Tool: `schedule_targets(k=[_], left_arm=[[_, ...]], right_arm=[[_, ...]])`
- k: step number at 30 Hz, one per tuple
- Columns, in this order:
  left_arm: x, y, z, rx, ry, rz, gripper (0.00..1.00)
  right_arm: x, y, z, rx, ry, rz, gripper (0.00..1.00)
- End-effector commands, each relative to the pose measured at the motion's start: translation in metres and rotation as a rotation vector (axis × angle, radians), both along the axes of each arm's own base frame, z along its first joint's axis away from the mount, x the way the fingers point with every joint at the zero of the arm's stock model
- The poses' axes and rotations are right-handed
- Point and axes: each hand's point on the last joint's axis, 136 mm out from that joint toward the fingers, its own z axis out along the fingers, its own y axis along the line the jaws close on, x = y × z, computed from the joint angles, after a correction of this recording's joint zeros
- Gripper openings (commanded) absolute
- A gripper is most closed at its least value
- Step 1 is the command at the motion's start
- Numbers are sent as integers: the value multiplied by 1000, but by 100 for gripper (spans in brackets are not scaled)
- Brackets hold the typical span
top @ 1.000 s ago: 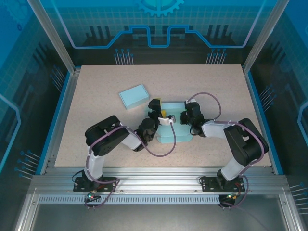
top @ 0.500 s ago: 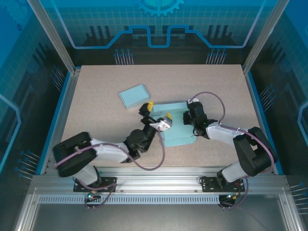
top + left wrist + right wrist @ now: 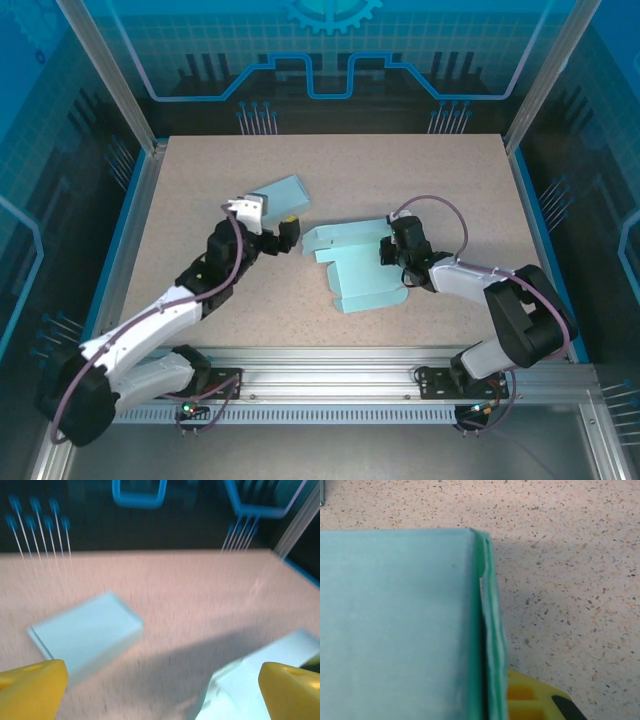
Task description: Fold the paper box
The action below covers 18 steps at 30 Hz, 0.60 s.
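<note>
Left gripper (image 3: pixel 288 232) sits left of centre in the top view, just below the finished folded box (image 3: pixel 277 199) in the upper-left part of the table (image 3: pixel 430 170). From the left wrist, its yellow fingertips (image 3: pixel 31 689) stand at the two bottom corners of the frame, spread wide with nothing held between them. That camera is blurred, but the folded box (image 3: pixel 85 635) reads clearly at middle left, lying flat and clear of the fingers.

The paper box (image 3: pixel 360 275) lies right of centre in the overhead shot, a pale teal sheet opened out flat with its flaps pointing to the upper left. Its corner (image 3: pixel 270 655) shows at the lower right of the left wrist picture, well apart from the folded one.

Right gripper (image 3: pixel 390 250) is right on the sheet's right-hand edge. In the right wrist view, the paper box (image 3: pixel 395 620) covers the left half, and a doubled fold runs down the middle. One yellow finger (image 3: pixel 530 702) sits tight against that fold at the bottom — the other finger is hidden by the paper, but the gripper is closed on it.
</note>
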Motion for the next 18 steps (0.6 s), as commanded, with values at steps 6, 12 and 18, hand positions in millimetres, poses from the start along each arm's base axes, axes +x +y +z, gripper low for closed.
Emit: schedule_targets(k=[6, 12, 18], left_arm=[[0, -48, -68, -118, 321, -163, 99], [8, -53, -73, -112, 324, -169, 99], [17, -51, -83, -83, 332, -132, 99]], right_arm=[[3, 0, -14, 31, 32, -5, 0], [4, 3, -12, 52, 29, -8, 0], [7, 3, -11, 56, 25, -14, 0]])
